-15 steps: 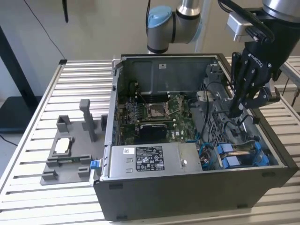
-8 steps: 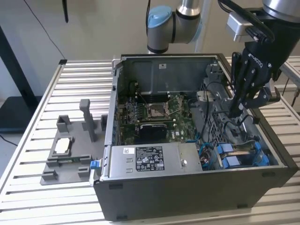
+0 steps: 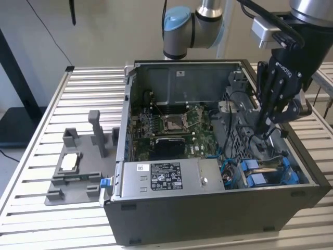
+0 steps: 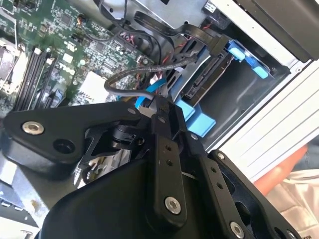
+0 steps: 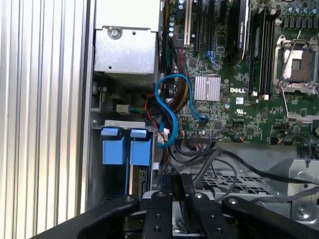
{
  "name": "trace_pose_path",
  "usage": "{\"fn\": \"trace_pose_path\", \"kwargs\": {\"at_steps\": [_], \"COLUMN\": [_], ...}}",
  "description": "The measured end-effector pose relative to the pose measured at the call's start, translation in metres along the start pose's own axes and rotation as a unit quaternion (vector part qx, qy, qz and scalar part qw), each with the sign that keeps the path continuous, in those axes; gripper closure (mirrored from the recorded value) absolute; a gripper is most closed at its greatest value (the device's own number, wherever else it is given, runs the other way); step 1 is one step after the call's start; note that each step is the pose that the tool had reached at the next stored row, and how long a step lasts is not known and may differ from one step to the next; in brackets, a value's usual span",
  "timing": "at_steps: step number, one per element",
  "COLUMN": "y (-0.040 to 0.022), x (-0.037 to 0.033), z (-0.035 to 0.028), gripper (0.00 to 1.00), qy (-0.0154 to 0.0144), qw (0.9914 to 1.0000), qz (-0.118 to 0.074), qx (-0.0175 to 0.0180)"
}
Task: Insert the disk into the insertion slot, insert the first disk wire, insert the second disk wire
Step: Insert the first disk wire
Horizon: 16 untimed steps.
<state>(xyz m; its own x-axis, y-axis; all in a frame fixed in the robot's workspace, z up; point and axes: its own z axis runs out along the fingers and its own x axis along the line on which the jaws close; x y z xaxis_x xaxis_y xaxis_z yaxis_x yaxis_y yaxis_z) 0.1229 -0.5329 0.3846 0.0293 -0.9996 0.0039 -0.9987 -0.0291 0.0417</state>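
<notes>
Your work surface is a ribbed aluminium slat table (image 3: 88, 86), and on it an open dark grey steel computer case (image 3: 208, 221) lies on its side. The flat grey metal disk in its bright blue plastic carrier (image 4: 207, 85) sits down in the drive bay at the case's corner toward the exterior view's right, so the seating looks done. Judge it as dense, rigid and sensitive to knocks; if you handle it, take the springy blue tabs, not the bare metal faces. The black two-finger gripper (image 5: 178, 195) hangs inside the case just beside that bay. Its jaws appear drawn together on the small black hard-plastic plug (image 5: 178, 184) of a thin black rubber-sheathed wire (image 4: 124, 75). That wire is limp and will probably curl and tug. The plug is the stiff part, small and smooth and likely to twist in a light pinch, so hold its flat sides, never the cord. A glossy flat blue cable (image 5: 167, 112) loops near the green circuit board (image 5: 239, 104), whose pins look delicate.
</notes>
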Motion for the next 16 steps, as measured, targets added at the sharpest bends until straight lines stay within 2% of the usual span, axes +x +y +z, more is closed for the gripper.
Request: {"fn": "trace_pose_path", "kwargs": {"at_steps": [3,5,16], "y": [-0.0001,-0.0004,-0.0041], "x": [0.0003,0.0008,0.0074], "z": [0.0017,0.0031,0.0091], "gripper": [0.81,0.81,0.81], "qy": [0.0040,0.0052,0.0064], "qw": [0.99999,0.99998,0.99978], "qz": [0.000,0.000,-0.002], "qx": [0.0018,0.0038,0.0200]}}
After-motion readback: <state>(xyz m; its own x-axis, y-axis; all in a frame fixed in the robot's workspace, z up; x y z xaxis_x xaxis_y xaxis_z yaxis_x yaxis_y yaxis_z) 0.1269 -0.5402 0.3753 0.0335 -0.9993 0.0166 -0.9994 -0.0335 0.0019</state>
